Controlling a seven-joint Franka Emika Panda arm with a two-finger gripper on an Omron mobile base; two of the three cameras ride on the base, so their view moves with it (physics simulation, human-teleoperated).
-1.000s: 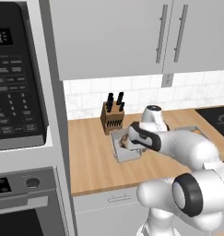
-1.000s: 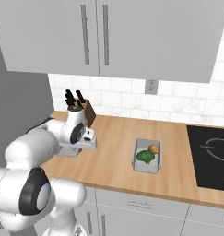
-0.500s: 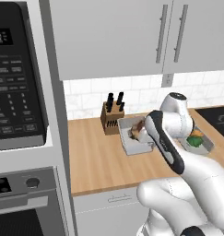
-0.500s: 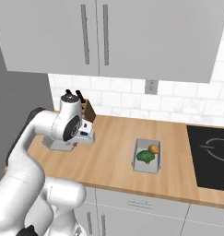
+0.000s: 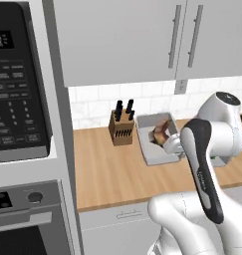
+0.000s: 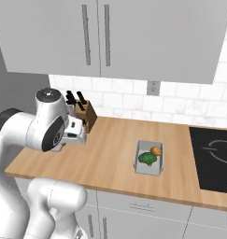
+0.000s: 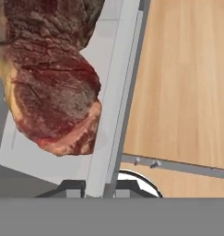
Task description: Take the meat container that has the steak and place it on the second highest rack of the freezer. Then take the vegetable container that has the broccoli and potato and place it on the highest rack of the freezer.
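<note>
above wooden counter (image 5: 112, 174), end effector (image 7: 98, 188) pinches meat container (image 5: 155, 144) wall, steak (image 7: 51, 101) inside.

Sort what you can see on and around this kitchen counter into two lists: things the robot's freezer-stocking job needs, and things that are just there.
Needed for the job:
- meat container, clamped by the gripper
- steak inside it
- vegetable container
- broccoli
- potato

Just there:
- knife block
- microwave
- cooktop
- wall cabinets
</note>
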